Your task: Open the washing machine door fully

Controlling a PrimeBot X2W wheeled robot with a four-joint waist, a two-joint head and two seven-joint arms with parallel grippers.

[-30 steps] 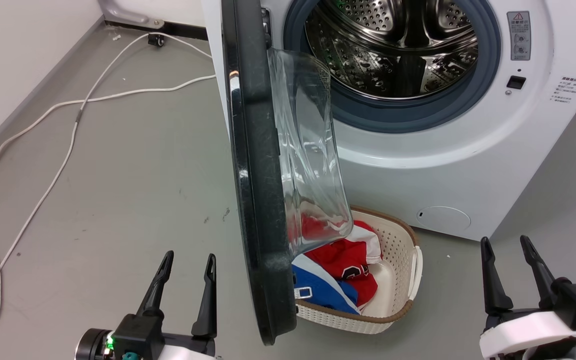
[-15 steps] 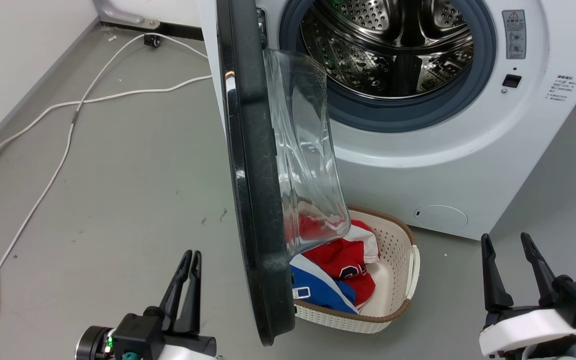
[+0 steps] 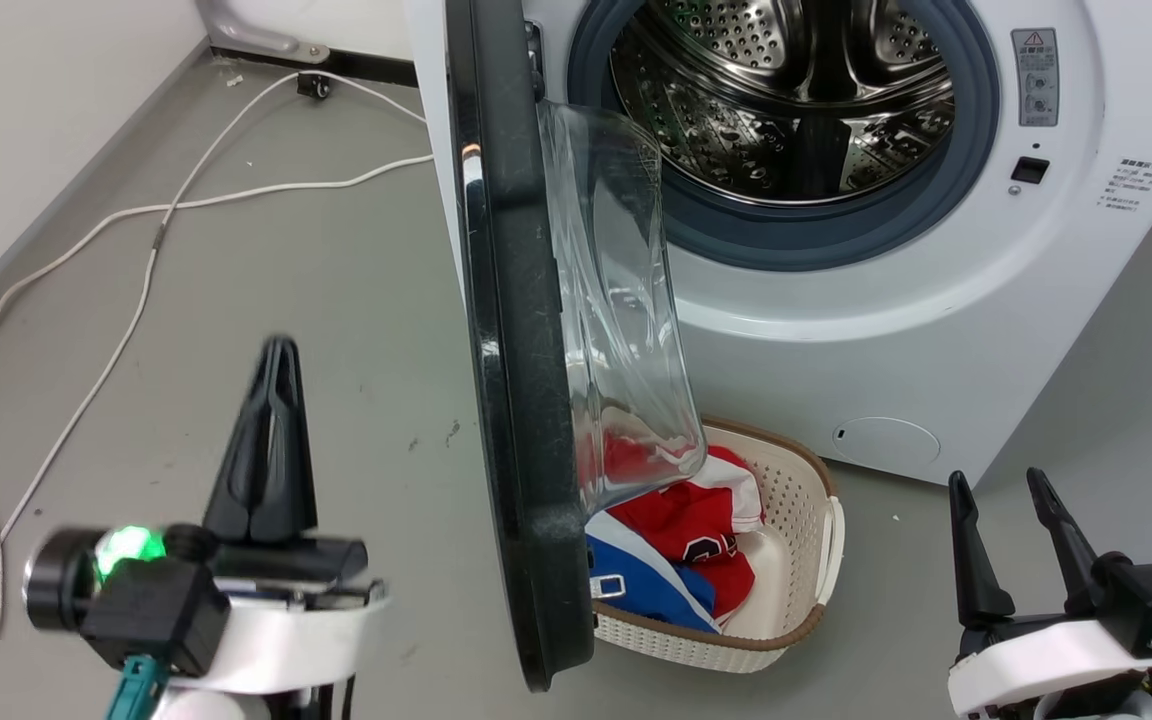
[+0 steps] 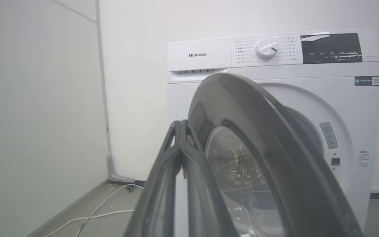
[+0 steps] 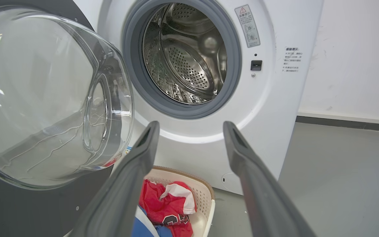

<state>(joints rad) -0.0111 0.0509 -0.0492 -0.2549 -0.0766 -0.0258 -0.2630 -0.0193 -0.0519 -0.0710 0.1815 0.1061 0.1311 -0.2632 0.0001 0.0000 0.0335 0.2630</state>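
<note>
Left of drum (image 3: 786, 90), washing machine door (image 3: 516, 400) edge-on, upright, jutting outward

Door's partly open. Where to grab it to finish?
Black rim of the washing machine door, at its free edge nearest the robot, farthest from the hinge: edge-on there, so the open right gripper could straddle it. The glass bowl bulges, offering no pinch.

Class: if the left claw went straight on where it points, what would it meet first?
Probably the washing machine door, on its black outer face near the hinged edge, where the left claw aims. It might just miss and reach the washing machine front; depth is unclear.
</note>
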